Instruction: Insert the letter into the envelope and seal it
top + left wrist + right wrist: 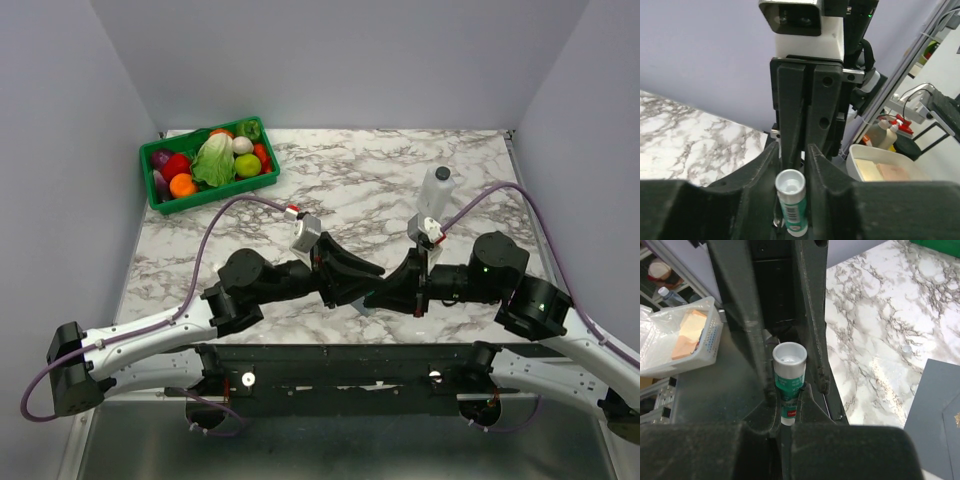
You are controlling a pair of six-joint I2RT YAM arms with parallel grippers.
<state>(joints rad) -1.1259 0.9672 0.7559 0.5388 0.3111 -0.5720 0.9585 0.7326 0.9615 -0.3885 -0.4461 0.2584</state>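
Right gripper [788, 407]: jaws closed tight on the lower end of a green-and-white glue stick [788, 377]. The stick's white, round end points up toward the right wrist camera.

Left gripper [791, 152]: meets the right gripper tip to tip above the near middle of the table. Its fingers [816, 167] sit on either side of the same glue stick at the white end. They are very close to the cap, but I cannot tell whether they actually press on it.

Envelope [936, 415]: slate-grey, lying flat on the marble tabletop [880, 325], just beside and below the right gripper. One corner and a flap seam show; the rest is cut off by the frame edge.

Further out, overhead view: a white plastic bottle [437, 188] stands upright beyond the right gripper, well apart from it. A green crate [150, 190] of toy vegetables sits far beyond the left gripper, in the far left corner of the table.
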